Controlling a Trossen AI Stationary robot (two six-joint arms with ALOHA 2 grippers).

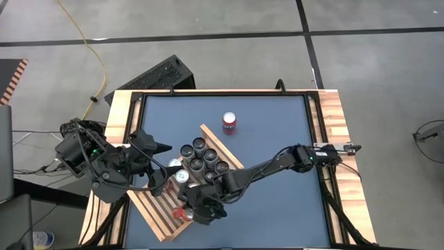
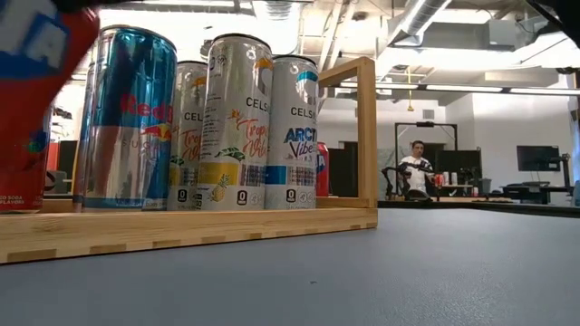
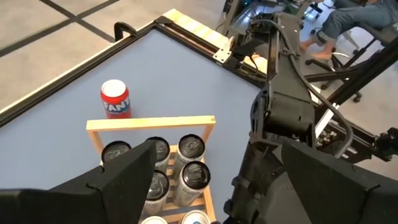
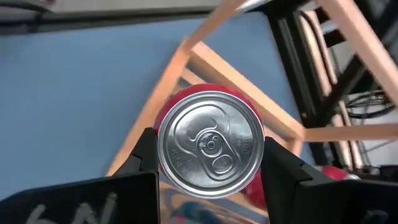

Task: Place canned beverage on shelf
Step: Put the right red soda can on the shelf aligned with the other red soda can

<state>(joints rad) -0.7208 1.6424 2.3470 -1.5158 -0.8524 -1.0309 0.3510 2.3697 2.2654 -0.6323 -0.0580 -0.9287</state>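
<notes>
The wooden shelf (image 1: 225,147) (image 2: 181,231) (image 3: 149,122) lies flat and slanted on the blue mat, left of centre. Several cans (image 1: 205,156) (image 2: 240,122) (image 3: 180,165) stand upright on its slats. My right gripper (image 1: 191,208) (image 4: 211,155) is over the shelf's near part, shut on a red can (image 4: 208,143) (image 2: 27,109). A red-and-white can (image 1: 229,123) (image 3: 115,99) stands on its base on the mat beyond the shelf. My left gripper (image 1: 158,165) (image 3: 217,186) hovers open over the shelf's left side, holding nothing. My right gripper pinches the red can's wall just under the top rim (image 4: 163,118), one finger (image 4: 146,158) on each side. It comes slanting down from the table's right. The can hangs tilted, top up, its base close to the slats; whether it rests there I cannot tell.
A raised black border (image 1: 333,118) frames the mat. Bare mat (image 1: 277,125) stretches to the right of the shelf. The shelf's upright frame post (image 2: 366,127) rises at its far end. A person (image 2: 419,163) sits in the room behind.
</notes>
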